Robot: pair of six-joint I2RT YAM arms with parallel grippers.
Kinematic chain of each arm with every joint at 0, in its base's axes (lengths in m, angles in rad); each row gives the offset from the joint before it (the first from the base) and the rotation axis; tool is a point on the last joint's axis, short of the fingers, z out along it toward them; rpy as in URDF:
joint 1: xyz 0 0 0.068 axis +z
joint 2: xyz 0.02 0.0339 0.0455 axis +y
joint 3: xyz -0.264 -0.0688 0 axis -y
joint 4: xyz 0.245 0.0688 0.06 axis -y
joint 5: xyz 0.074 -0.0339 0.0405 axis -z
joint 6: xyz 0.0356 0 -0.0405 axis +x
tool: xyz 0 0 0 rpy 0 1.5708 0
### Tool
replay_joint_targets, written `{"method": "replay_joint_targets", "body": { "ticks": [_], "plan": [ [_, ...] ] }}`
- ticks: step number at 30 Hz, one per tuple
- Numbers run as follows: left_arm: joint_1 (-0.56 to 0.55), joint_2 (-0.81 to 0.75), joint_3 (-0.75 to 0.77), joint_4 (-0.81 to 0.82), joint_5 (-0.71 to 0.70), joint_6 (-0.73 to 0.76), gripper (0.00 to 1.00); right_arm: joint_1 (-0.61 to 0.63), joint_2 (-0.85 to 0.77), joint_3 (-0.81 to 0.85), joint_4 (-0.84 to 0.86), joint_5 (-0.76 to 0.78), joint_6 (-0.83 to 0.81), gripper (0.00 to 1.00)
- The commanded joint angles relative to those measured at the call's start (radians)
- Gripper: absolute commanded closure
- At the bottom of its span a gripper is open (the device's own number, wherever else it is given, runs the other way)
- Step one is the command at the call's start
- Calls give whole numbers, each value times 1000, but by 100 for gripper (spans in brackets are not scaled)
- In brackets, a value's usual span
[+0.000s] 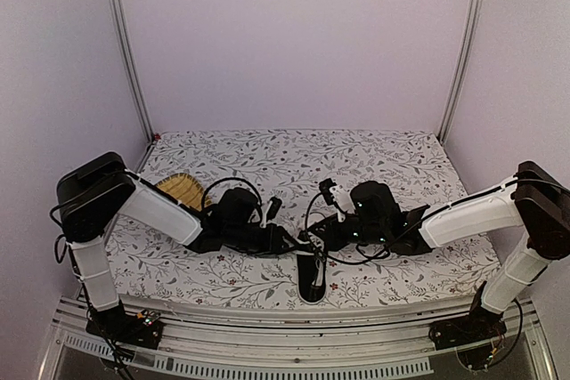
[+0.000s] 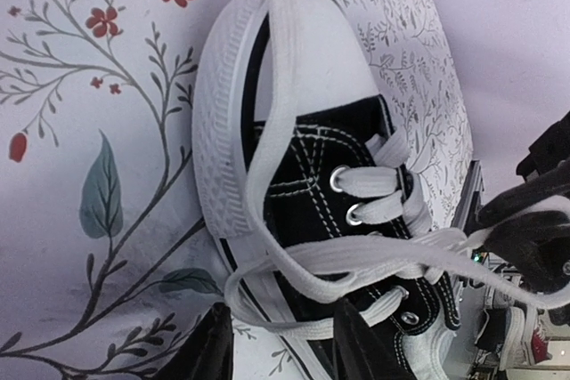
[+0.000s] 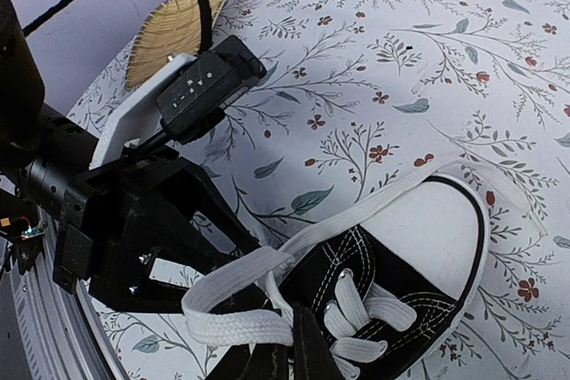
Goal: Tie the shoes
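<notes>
The shoe [image 1: 311, 280], a small black sneaker with a white toe cap, lies at the near edge of the table, between both grippers. In the left wrist view the shoe [image 2: 329, 157] takes up the middle of the frame. A loose loop of white lace [image 2: 294, 260] runs across the gap of my left gripper [image 2: 283, 331], whose fingers stand apart around it without pinching it. In the right wrist view my right gripper [image 3: 289, 353] is shut on a flat white lace [image 3: 236, 327] pulled out sideways from the shoe [image 3: 419, 246]. Seen from above, the left gripper [image 1: 292, 242] and right gripper [image 1: 313, 236] nearly meet over the shoe.
A yellow woven mat [image 1: 181, 190] lies behind the left arm, at the far left in the right wrist view [image 3: 174, 24]. The floral tablecloth [image 1: 383, 157] covers the table. The front edge runs just below the shoe. Black cables loop over both wrists.
</notes>
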Motion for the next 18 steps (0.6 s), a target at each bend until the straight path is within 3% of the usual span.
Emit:
{"method": "replay_joint_targets", "body": {
  "ticks": [1, 10, 18],
  "plan": [
    [1, 19, 1, -1, 13, -44, 61, 5, -19, -7, -2, 20, 1, 98],
    [-3, 39, -15, 43, 45, -94, 57, 7, -26, -10, -3, 20, 0, 98],
    [-11, 67, -24, 140, 69, -130, 69, 6, -31, -13, -2, 13, 1, 98]
  ]
}}
